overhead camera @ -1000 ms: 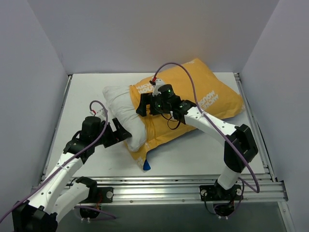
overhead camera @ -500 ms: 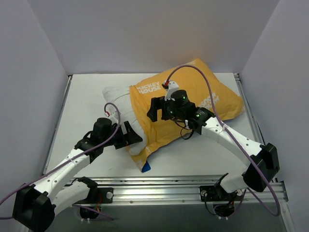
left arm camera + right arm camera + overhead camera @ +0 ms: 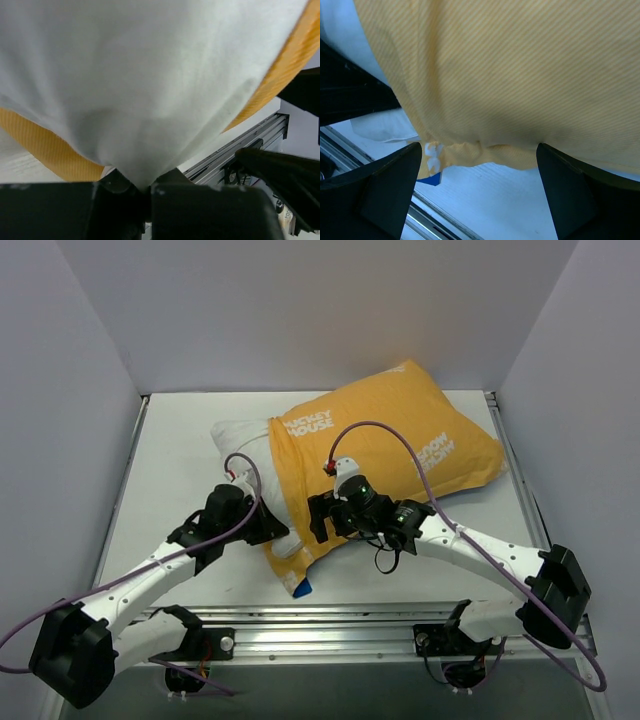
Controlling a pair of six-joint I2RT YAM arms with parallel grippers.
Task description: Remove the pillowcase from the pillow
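Now the pillowcase (image 3: pixel 390 440) lies slantwise on the white table (image 3: pixel 170 440), with its orange-yellow face and white lettering turned up. A small blue tip (image 3: pixel 302 586) shows at its near-left corner. The pillow (image 3: pixel 240 445) is mostly inside the pillowcase. Only its white end comes out of the left opening of the pillowcase and hangs toward the near side.

The left gripper (image 3: pixel 278 528) is at the left edge of the pillowcase, on the near corner of this white end. In the left wrist view its two fingers are closed together, and a pinch of the white pillow (image 3: pixel 150 90) fabric is held between them. Orange cloth of the pillowcase (image 3: pixel 50 150) is seen just behind the pinched fold.

The right gripper (image 3: pixel 318 520) is at the near edge of the pillowcase, just beside the left gripper. In the right wrist view its fingers (image 3: pixel 385 195) stand wide apart, with nothing held between them. The gathered edge of the pillowcase (image 3: pixel 510 75) hangs just beyond the two tips. It is not possible to tell whether the fingers touch the cloth.
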